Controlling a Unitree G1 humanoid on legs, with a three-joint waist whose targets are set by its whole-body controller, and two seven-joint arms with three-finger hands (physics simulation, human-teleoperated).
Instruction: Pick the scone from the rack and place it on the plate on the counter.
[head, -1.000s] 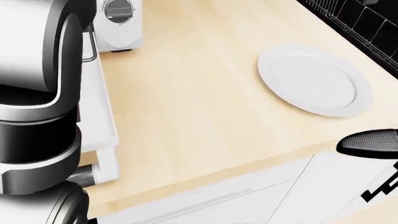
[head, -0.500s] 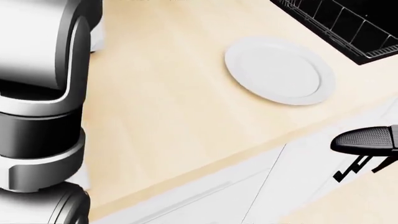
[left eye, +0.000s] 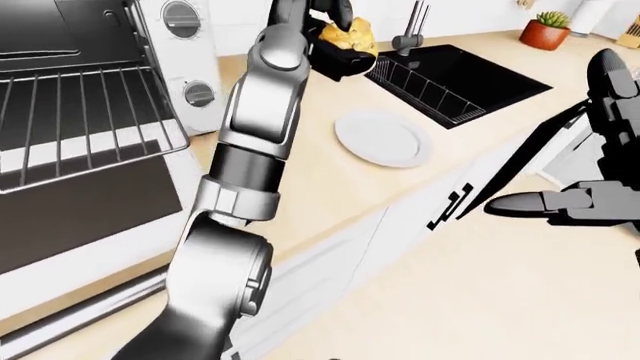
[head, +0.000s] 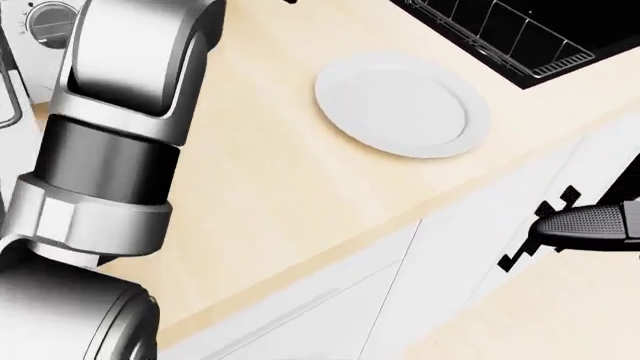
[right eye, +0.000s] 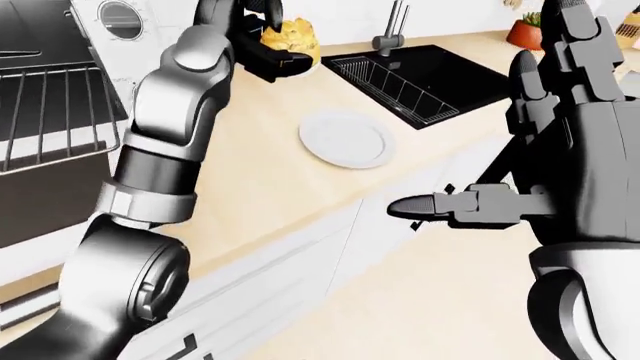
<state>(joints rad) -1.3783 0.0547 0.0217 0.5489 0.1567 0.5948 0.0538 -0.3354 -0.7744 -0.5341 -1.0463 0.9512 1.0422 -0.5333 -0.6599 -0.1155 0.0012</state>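
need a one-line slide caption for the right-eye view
Left hand carries the scone above the counter, short of the empty white plate; right hand hangs open beside the black sink.

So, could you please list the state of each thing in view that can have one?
scone: held in the left hand, lifted off the rack, not yet on the plate
left hand: shut on the scone, up past the plate
right hand: open, empty, off the counter
plate: bare, flat on the counter
oven: door open, rack bare
sink: no water running
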